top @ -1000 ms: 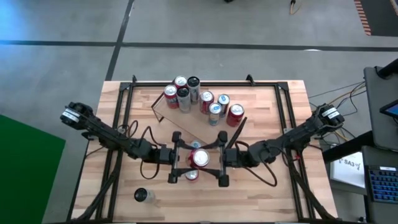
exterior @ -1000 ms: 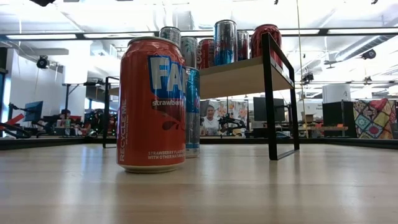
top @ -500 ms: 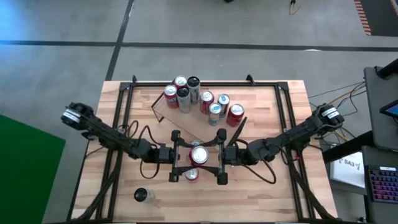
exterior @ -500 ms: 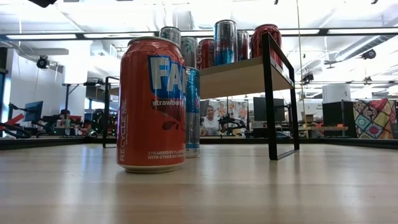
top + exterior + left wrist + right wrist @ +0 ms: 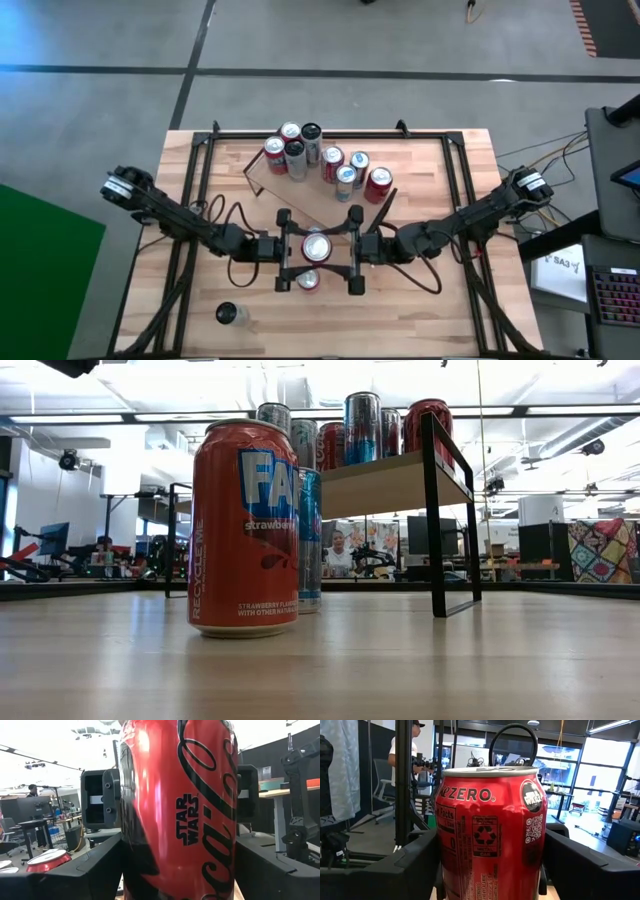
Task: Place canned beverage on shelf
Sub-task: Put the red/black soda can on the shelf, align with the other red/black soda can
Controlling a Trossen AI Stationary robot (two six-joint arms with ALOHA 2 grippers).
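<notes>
Dark left gripper (image 5: 300, 250) clamps the red can (image 5: 317, 246), held clear of the bench near its middle. The right gripper (image 5: 340, 250) brackets the same can from the opposite side, and whether it bears on it cannot be told. Hazards, judged: if one side lets go before the other has hold, the can drops onto the can (image 5: 309, 283) standing below it. The shelf (image 5: 310, 203) toward the bench's rear edge already carries eight crowded cans, easily toppled.
</notes>
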